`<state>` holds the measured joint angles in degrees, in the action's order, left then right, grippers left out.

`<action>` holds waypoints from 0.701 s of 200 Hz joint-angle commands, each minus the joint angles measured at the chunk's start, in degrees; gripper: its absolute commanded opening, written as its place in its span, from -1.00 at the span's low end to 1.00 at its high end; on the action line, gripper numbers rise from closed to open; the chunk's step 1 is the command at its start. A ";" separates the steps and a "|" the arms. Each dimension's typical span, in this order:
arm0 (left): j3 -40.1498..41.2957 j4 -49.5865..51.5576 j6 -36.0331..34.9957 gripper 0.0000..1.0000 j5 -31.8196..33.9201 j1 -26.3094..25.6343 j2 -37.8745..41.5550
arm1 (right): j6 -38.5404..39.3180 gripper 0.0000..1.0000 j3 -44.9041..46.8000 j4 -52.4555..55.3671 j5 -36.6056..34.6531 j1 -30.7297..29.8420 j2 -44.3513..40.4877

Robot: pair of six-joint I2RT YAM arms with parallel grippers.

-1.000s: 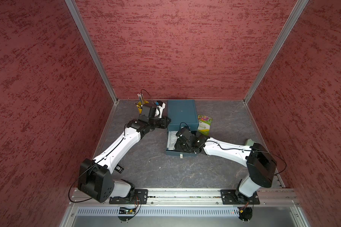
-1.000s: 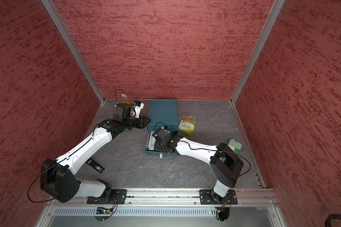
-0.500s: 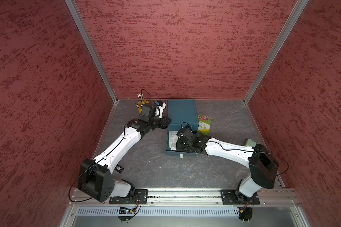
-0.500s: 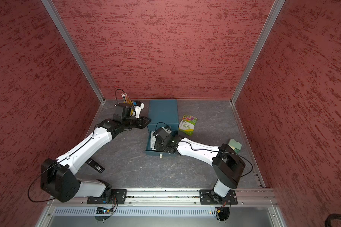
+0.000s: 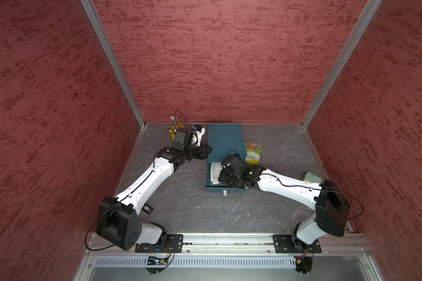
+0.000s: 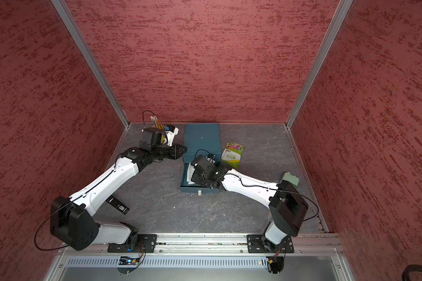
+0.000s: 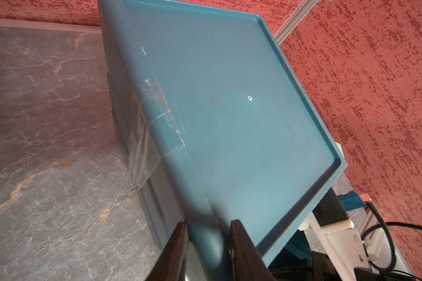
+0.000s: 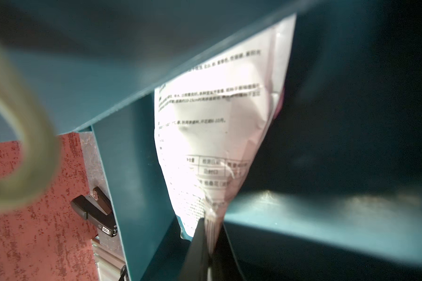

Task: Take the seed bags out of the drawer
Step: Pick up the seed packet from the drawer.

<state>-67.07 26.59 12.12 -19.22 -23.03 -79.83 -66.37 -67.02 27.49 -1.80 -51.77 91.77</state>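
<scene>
White seed bag [image 5: 215, 170], printed with black text, lies in the open drawer [image 5: 219, 190] in both top views, along the drawer's left side [image 6: 188, 174]. The right gripper [image 5: 223, 179] reaches down into the drawer at the bag's near end, and the wrist above hides how its jaws stand there. The green-white seed bag [image 5: 253, 152] lies flat on the table [image 5: 180, 211], outside the drawer, just beside the right side of the teal cabinet [image 5: 225, 140] and apart from both grippers. The left gripper [image 5: 205, 152] sits at the cabinet's left front corner.

In the left wrist view, the left gripper [image 7: 208, 239] has one finger on each side of the cabinet's [image 7: 217, 97] raised rim and is clamped on that edge. A strip of clear tape [image 7: 151, 126] is stuck over the rim farther along.

In the right wrist view, the right gripper [image 8: 211, 233] is pinched together on a corner of the white seed bag [image 8: 212, 136]. The bag fans out from the fingertips inside the drawer, close beside the drawer's side wall [image 8: 132, 170], with its far end under the cabinet's front edge.
</scene>
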 commanded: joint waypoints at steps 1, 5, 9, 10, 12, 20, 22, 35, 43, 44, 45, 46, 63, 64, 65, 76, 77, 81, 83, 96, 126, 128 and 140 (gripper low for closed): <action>4.38 15.25 -2.09 -0.37 -4.13 -1.10 -2.26 | -1.01 -0.94 -2.91 -0.84 -1.55 1.31 -2.77; 4.40 15.27 -2.11 -0.37 -4.11 -1.10 -2.29 | -1.12 -0.94 -2.94 -0.77 -1.44 1.40 -2.94; 4.40 15.30 -2.06 -0.37 -4.09 -1.06 -2.27 | -1.09 -0.95 -2.80 -0.82 -1.29 1.42 -3.11; 4.40 15.27 -2.08 -0.37 -4.08 -1.06 -2.31 | -1.07 -0.95 -2.83 -0.84 -1.32 1.46 -3.19; 4.40 15.25 -2.07 -0.37 -4.05 -1.06 -2.31 | -1.11 -0.95 -2.80 -0.85 -1.31 1.42 -3.31; 4.40 15.27 -2.10 -0.37 -3.99 -1.07 -2.30 | -1.32 -0.96 -3.01 -0.36 -1.23 1.46 -3.68; 4.34 15.25 -2.10 -0.37 -4.00 -1.06 -2.27 | -1.44 -0.96 -3.07 -0.20 -1.22 1.42 -3.83; 4.25 15.16 -2.03 -0.37 -3.85 -1.06 -2.26 | -1.60 -0.96 -3.10 0.02 -1.19 1.49 -4.54; 4.23 15.23 -2.01 -0.37 -3.81 -1.06 -2.33 | -1.91 -0.96 -3.07 0.03 -1.03 1.49 -5.05; 4.23 15.24 -2.01 -0.37 -3.81 -1.06 -2.38 | -1.87 -0.96 -3.05 -0.02 -0.97 1.49 -5.12; 4.23 15.20 -2.01 -0.37 -3.80 -1.06 -2.36 | -1.90 -0.96 -3.04 -0.04 -0.95 1.49 -5.20; 4.23 15.22 -1.97 -0.37 -3.80 -1.06 -2.35 | -1.95 -0.96 -3.03 -0.01 -0.89 1.49 -5.20; 4.22 15.16 -2.01 -0.37 -3.54 -1.06 -2.40 | -2.10 -0.96 -3.62 0.26 -0.07 1.62 -6.12; 4.22 15.16 -2.01 -0.37 -3.54 -1.06 -2.37 | -2.10 -0.96 -3.67 0.32 -0.01 1.60 -6.18; 4.22 15.16 -1.97 -0.37 -3.54 -1.06 -2.36 | -2.05 -0.96 -3.74 0.39 0.02 1.64 -6.22; 4.15 15.16 -2.01 -0.37 -3.47 -1.01 -2.34 | -2.17 -0.97 -4.19 0.89 0.53 1.65 -6.87; 4.14 15.16 -2.01 -0.37 -3.46 -1.03 -2.34 | -2.18 -0.97 -4.27 0.94 0.59 1.66 -6.91; 4.14 15.16 -1.93 -0.37 -3.44 -1.05 -2.38 | -2.19 -0.97 -4.47 1.28 0.85 1.67 -7.08; 4.12 15.18 -1.90 -0.37 -3.45 -1.06 -2.38 | -2.16 -0.97 -4.59 1.44 1.02 1.71 -7.22; 4.13 15.25 -1.92 -0.37 -3.28 -1.05 -2.27 | -2.27 -0.97 -5.17 2.93 1.98 1.76 -7.84; 3.89 15.25 -1.93 -0.37 -3.19 -1.06 -2.27 | -2.67 -0.99 -5.97 7.31 4.81 1.78 -10.59; 3.88 15.25 -1.88 -0.37 -3.12 -1.06 -2.26 | -2.70 -0.99 -6.00 7.76 4.93 1.83 -10.76; 3.87 15.40 -1.92 -0.37 -3.01 -1.06 -2.26 | -2.71 -1.00 -6.19 10.27 5.19 1.81 -12.39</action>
<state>-66.96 27.11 12.12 -19.35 -23.03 -79.50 -68.71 -70.87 32.91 1.83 -50.41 83.37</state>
